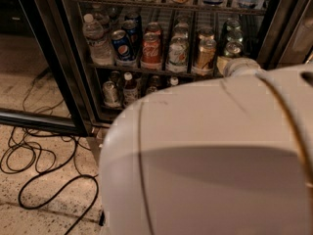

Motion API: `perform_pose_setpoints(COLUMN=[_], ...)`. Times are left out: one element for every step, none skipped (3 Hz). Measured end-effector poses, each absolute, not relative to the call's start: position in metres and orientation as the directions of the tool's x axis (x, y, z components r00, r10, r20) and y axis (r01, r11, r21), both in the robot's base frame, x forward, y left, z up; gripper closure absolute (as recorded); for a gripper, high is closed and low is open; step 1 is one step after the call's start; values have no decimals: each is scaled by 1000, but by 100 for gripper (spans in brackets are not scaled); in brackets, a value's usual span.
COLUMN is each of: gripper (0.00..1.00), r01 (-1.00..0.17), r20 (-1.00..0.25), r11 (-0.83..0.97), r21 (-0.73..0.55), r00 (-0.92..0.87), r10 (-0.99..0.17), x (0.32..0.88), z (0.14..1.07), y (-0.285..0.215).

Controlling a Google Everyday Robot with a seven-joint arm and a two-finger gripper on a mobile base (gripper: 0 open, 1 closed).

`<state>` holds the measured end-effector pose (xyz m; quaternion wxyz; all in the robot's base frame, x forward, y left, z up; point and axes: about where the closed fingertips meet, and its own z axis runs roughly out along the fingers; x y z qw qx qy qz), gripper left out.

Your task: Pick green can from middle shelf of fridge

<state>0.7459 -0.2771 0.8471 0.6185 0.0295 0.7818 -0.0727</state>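
The fridge (55, 62) stands open ahead, with black frames and wire racks. The middle shelf (146, 71) holds a water bottle, a blue can, a red can, a whitish pale-green can (177, 53) and a gold-tan can (204, 53). The green can (233, 48) stands at the right end of this shelf, first of a row of dark green cans. My white arm housing (210, 155) fills the lower right, and its rounded joint (239, 65) sits just below the green can. The gripper is partly in view below the green can.
The upper shelf (166, 5) carries bottles and cans. The lower shelf holds small bottles and a can (110, 93). Black cables (34, 155) loop over the speckled floor at the left. A dark door rail (34, 119) runs along the floor at the left.
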Motion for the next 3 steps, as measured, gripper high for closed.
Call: perform_pose_setpoints(gripper=[100,100,100], r01=[100,72,62], r20=[-968,-960,-961], r11=[995,994,995], r21=[8,86,84], r00=[-250,-262,-259], r10=[33,102,97], x=[735,719,717], z=[859,874,875], y=[-268,-268,-267])
